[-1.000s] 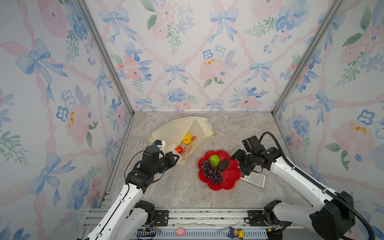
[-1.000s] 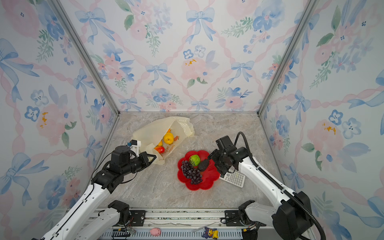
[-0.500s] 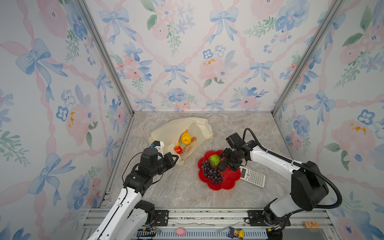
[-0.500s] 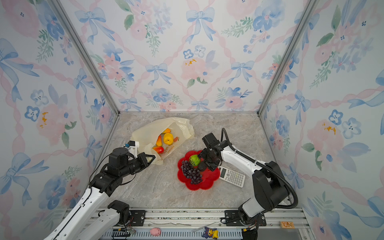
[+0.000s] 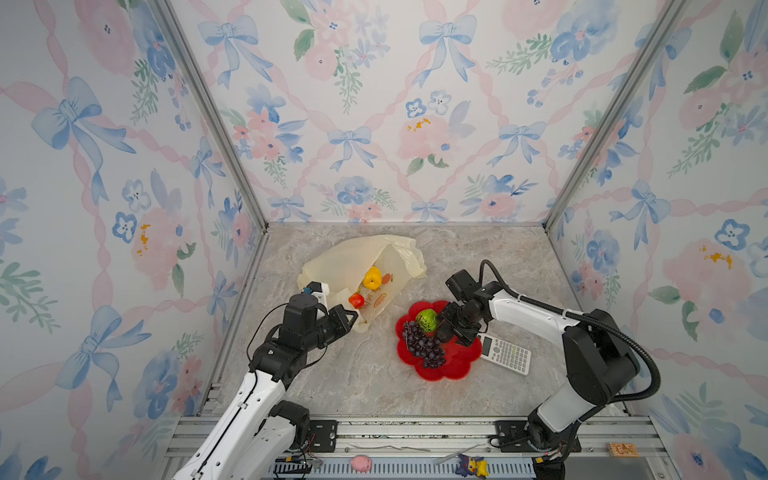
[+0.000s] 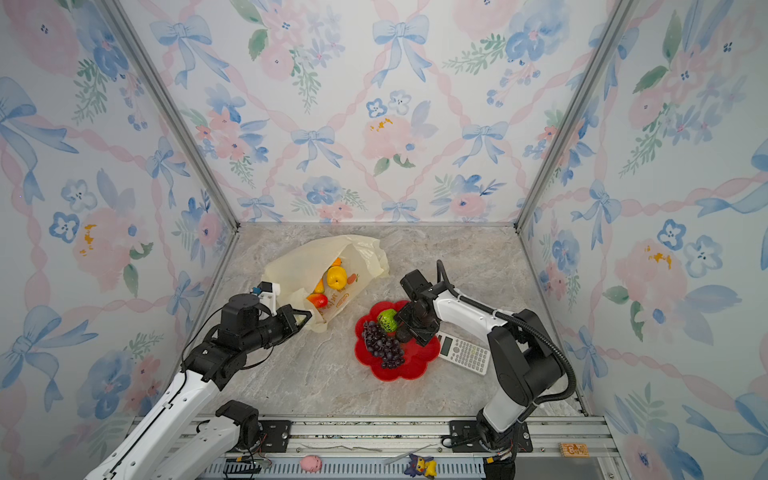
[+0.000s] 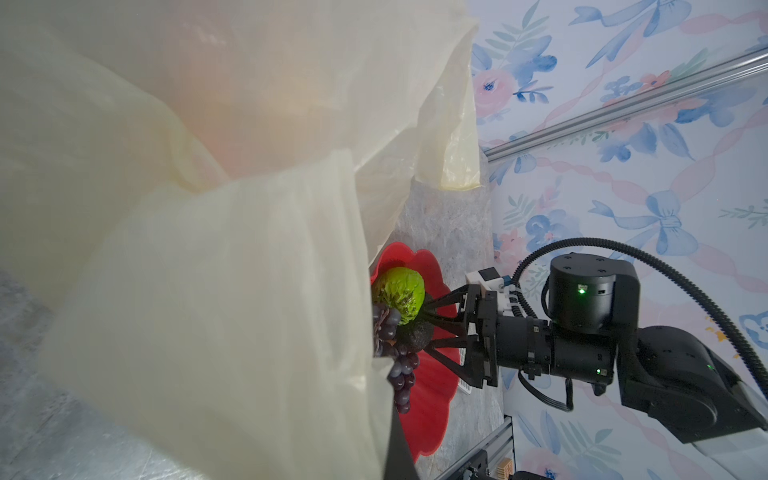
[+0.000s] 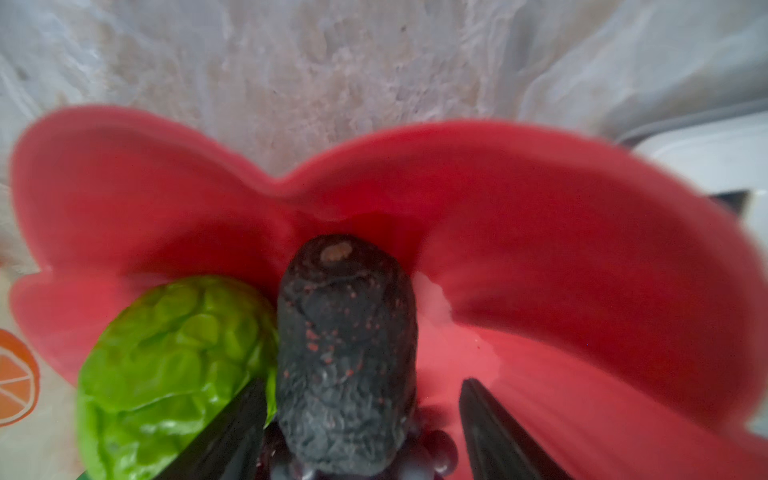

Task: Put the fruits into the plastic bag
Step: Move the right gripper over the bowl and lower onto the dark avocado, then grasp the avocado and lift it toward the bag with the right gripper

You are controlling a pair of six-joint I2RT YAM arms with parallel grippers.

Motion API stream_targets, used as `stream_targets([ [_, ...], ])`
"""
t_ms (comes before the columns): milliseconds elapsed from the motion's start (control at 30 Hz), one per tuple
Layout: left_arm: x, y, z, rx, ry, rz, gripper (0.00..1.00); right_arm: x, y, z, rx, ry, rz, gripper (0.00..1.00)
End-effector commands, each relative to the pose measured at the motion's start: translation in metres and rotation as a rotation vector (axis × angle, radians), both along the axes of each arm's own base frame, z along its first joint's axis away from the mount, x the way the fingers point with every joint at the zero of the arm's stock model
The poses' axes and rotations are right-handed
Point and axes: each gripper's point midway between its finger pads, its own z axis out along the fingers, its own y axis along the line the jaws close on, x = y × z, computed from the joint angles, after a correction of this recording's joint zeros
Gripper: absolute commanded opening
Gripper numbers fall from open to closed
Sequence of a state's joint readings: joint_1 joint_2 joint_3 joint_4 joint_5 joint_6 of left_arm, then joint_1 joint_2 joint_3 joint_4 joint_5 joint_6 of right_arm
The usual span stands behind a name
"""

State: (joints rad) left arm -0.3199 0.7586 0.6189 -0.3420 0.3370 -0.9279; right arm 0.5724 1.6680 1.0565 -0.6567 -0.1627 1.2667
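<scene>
Widely spread, right gripper (image 8: 361,384) straddles avocado (image 8: 345,328); left gripper (image 5: 353,320) pinches plastic bag (image 5: 345,262).

avocado (image 8: 345,353) flank: green ball (image 8: 166,365) touching | opposite flank: bare red dish (image 8: 582,249), free | grape bunch (image 5: 422,350) just beside

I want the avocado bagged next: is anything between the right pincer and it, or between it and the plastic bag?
Nothing visible between pincer and avocado. The open right pincer straddles the avocado on the dish; the green ball sits against the side towards the bag, in between. Only table lies between dish and plastic bag, whose edge the left pincer holds.
</scene>
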Motion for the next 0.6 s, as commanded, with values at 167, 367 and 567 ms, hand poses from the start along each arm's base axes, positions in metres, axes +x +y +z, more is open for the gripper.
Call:
stream_targets([
  [167, 0.006, 0.002, 0.003, 0.019, -0.009, 0.009, 0.00, -0.005, 0.001, -0.018, -0.036, 0.053, 0.045, 0.75],
  [367, 0.005, 0.002, 0.002, 0.021, -0.010, 0.007, 0.00, -0.004, 0.005, -0.020, -0.029, 0.066, 0.062, 0.64],
  [567, 0.004, 0.002, -0.001, 0.023, -0.004, 0.005, 0.00, 0.000, 0.000, -0.002, -0.053, 0.023, 0.090, 0.47],
])
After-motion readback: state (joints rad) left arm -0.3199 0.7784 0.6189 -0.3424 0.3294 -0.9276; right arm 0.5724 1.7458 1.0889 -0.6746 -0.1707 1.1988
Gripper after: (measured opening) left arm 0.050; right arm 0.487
